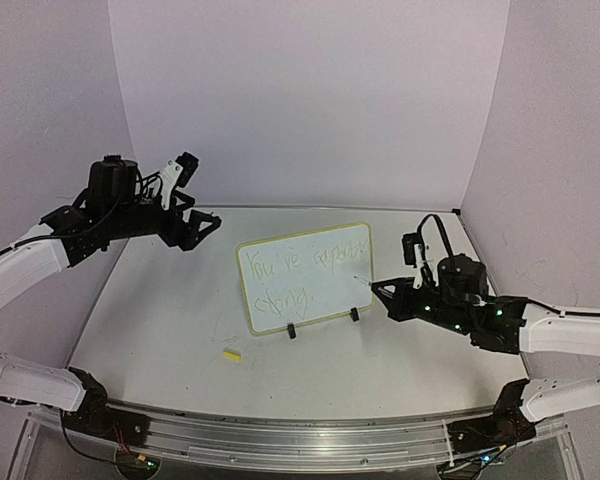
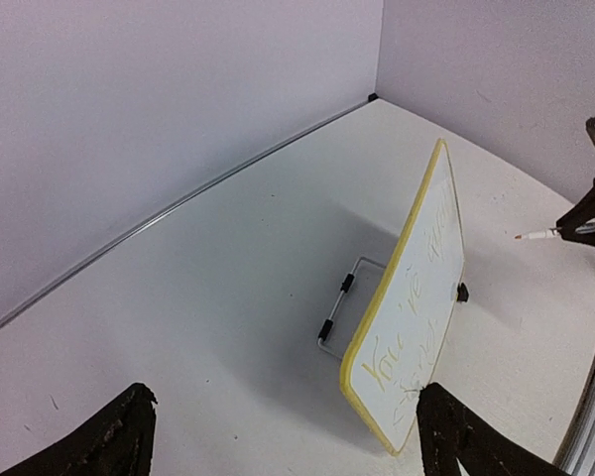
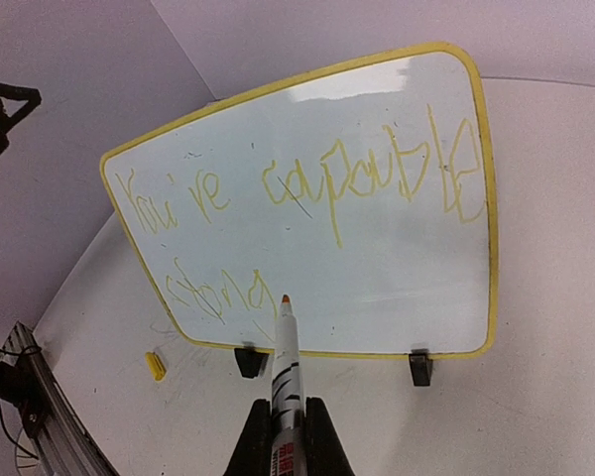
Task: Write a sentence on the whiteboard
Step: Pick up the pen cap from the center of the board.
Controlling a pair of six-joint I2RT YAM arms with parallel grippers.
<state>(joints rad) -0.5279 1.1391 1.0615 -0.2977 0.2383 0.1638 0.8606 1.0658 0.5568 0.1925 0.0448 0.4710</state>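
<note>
Two grippers | right gripper (image 3: 286,409) pinches marker (image 3: 286,347), tip near whiteboard (image 3: 377,268) | left gripper (image 2: 283,407) spread, well apart.

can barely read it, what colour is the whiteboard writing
Yellow; the sentence shows best from the right wrist.

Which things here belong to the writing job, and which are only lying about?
Job: whiteboard; sentence; marker, held in the right gripper.
Lying about: small yellow piece on the table. The left gripper is open and holds nothing.
</note>
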